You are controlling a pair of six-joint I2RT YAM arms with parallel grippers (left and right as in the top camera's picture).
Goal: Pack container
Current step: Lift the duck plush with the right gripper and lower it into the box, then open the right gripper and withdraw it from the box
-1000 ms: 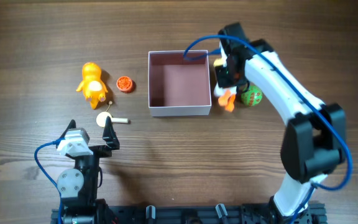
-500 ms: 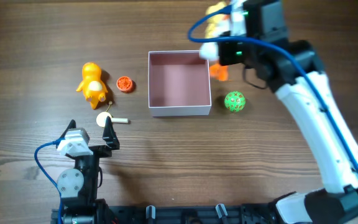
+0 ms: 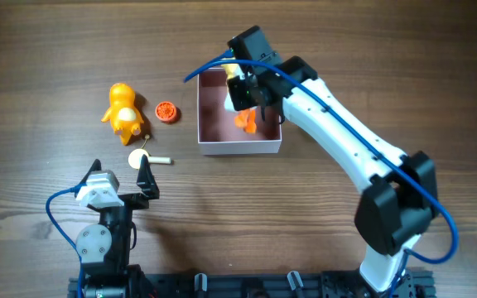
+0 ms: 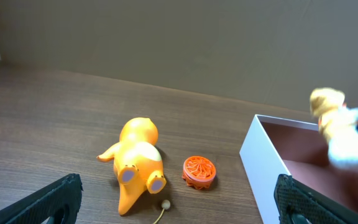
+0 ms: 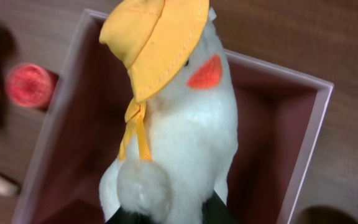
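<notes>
Since a second ago your right gripper (image 3: pixel 245 93) had swung in from beside the container (image 3: pixel 238 150) to hang above it, bringing the plush duck (image 5: pixel 173 124). Its jaws were pinched narrow on the duck's lower body. The container lay directly beneath the gripper, though I couldn't tell whether the duck's feet touched the floor.

Had you let go from height, the soft duck might have toppled over the thin wall. Had you pressed down, the light box could probably have slid on the smooth wood.

Your left gripper (image 3: pixel 120 170) stood wide and empty, well apart. A yellow toy (image 3: pixel 122 109) and an orange disc (image 3: pixel 166 111) lay just ahead of it on the wood-grain table (image 3: pixel 346 50). A plain tan wall stood behind.
</notes>
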